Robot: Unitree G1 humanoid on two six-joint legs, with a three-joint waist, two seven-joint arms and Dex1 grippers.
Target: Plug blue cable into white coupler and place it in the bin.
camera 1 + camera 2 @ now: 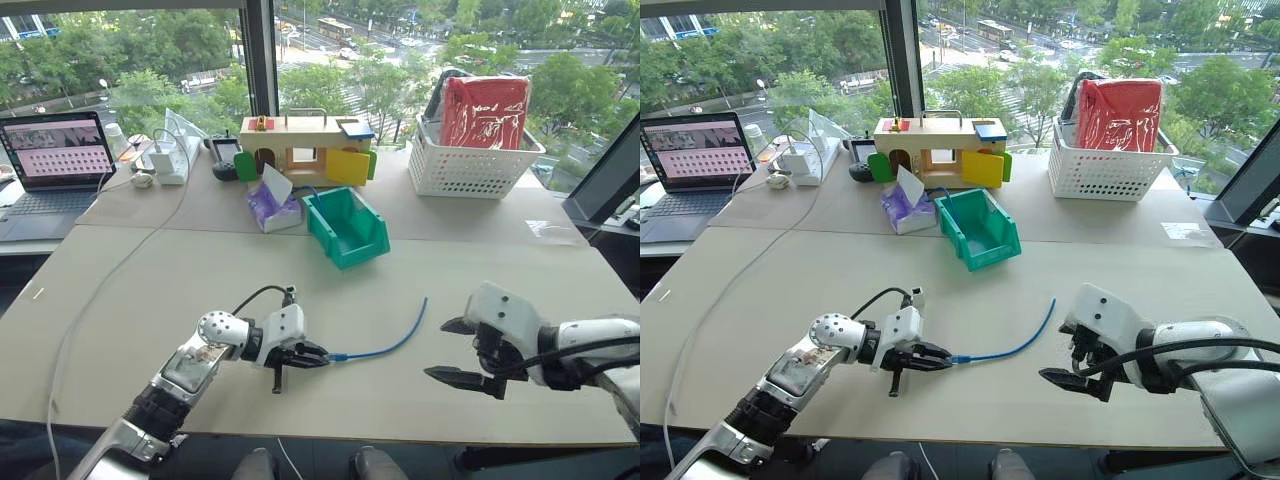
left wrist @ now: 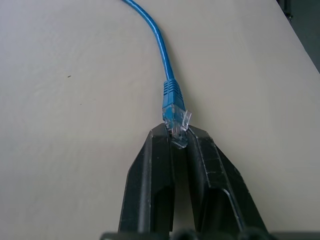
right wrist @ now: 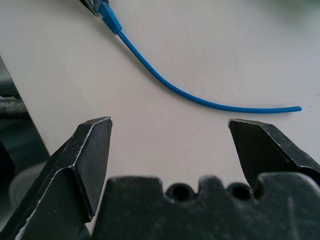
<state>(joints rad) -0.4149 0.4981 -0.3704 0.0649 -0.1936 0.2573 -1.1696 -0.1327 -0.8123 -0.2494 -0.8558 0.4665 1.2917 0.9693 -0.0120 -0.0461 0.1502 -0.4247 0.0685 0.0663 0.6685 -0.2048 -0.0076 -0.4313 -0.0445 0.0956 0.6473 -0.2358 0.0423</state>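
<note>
At the near edge of the pale worktop (image 1: 150, 290), the left claw (image 1: 312, 355) is clenched on the clear plug of the thin light-blue cable (image 1: 392, 346), whose cord arcs toward two o'clock, its far end nearer the released, empty right claw (image 1: 458, 350).

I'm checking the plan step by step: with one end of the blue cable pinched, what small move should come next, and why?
Probably lift the plug end a little. The left gripper is shut on the blue cable at its clear plug, the rest still lies on the table, and the right gripper hangs open and empty nearby.
</note>
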